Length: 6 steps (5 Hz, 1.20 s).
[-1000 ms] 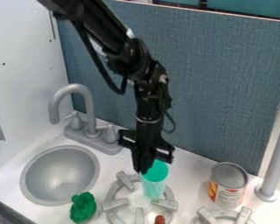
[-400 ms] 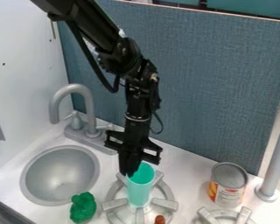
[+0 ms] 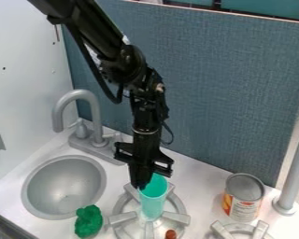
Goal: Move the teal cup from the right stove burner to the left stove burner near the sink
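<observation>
The hand (image 3: 140, 186) holds the turquoise cup (image 3: 153, 204) over the burner (image 3: 123, 218).

Black arm (image 3: 93, 28) enters at far left, upper link slanting down rightward to a bulky joint (image 3: 130, 63). Below it, wrist section (image 3: 145, 116) hangs nearly upright. Cable (image 3: 116, 99) loops slack along the arm's left side. Gripper (image 3: 139, 184) points down, its tip end leaning slightly left; broad black bracket (image 3: 144, 156) above.

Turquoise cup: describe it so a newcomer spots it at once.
Start at the round sink on the left, then go right to the first grey burner. There stands a tall turquoise cup, black gripper at its rim; the green lump is darker and squat.
</observation>
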Available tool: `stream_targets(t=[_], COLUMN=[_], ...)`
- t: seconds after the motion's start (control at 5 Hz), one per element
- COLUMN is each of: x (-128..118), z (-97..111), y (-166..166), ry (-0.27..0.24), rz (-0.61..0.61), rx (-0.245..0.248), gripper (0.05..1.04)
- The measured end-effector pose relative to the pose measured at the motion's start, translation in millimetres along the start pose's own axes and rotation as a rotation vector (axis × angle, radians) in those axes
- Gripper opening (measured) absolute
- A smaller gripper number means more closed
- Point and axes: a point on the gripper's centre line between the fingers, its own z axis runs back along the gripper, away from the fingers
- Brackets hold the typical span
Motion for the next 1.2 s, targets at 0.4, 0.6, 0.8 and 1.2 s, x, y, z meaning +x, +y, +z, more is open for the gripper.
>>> stream_targets(t=[0.4, 0.6, 0.8, 1.2], x=[2.1, 1.2, -0.1, -0.2], z=[-2.5, -2.7, -7.8, -7.1], y=[3.9, 5.7, 8.0, -1.0], ry=[0.032, 0.056, 0.082, 0.090], rz=[0.009, 0.018, 0.021, 0.004], rx=[0.007, 0.027, 0.036, -0.032], gripper=[0.079, 0.079, 0.079, 0.269])
